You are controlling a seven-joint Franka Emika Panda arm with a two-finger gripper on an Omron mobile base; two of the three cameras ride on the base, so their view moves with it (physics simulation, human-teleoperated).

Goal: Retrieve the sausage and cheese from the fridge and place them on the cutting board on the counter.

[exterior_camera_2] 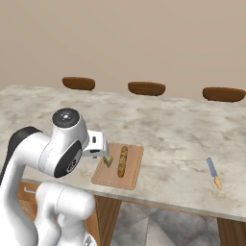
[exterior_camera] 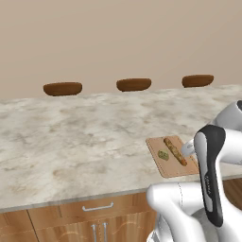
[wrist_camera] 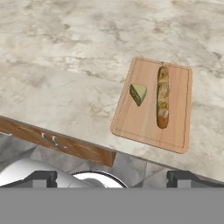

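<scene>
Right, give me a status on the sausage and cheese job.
Done, by the look of it: the sausage and the cheese both lie on the cutting board, side by side and apart, on the counter. In hand: nothing; the end effector is open and empty, above and clear of the board. Left: nothing visible, beyond perhaps pulling the arm away.
</scene>
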